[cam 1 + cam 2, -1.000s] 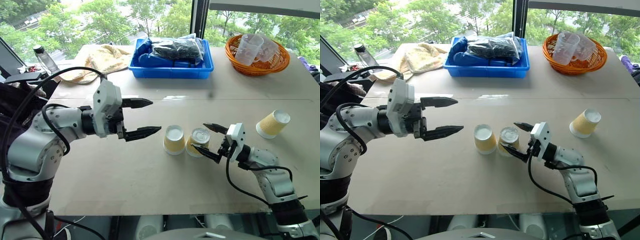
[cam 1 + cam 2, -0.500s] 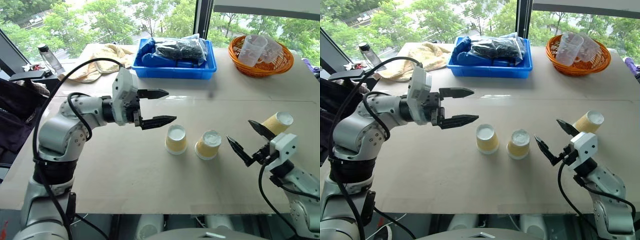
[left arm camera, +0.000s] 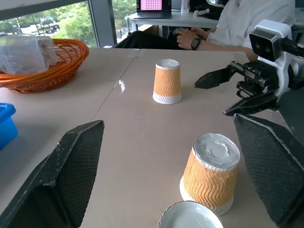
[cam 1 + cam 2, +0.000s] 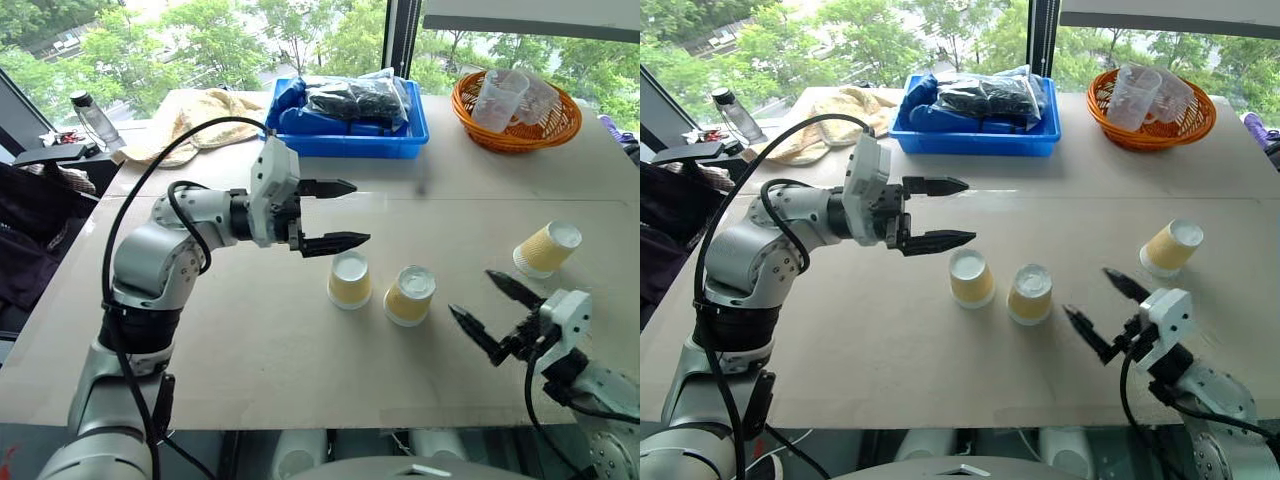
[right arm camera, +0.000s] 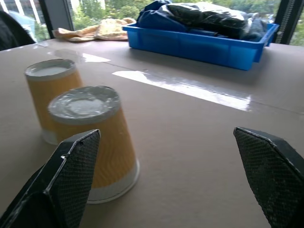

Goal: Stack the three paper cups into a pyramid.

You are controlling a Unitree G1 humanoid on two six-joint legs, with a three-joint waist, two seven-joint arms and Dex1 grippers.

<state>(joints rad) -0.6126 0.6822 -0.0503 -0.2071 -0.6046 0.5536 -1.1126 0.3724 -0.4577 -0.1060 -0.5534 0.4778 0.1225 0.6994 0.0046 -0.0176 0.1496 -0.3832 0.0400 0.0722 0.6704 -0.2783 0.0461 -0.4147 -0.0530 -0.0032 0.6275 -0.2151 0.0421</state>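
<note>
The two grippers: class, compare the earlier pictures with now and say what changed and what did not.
The right gripper let go of the middle cup and drew back toward the table's near edge, open and empty. The left gripper moved right, open, to above the left cup. The left and far cups stayed put, the middle one shifted slightly right and nearer; all three are still upside down.

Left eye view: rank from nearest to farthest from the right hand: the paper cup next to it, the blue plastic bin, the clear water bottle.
From the right hand:
1. Yellow-tan ribbed paper cup, upside down, just to its left at mid-table.
2. Blue plastic bin of dark bagged items, at the table's far edge, centre.
3. Clear water bottle, at the far left corner.
</note>
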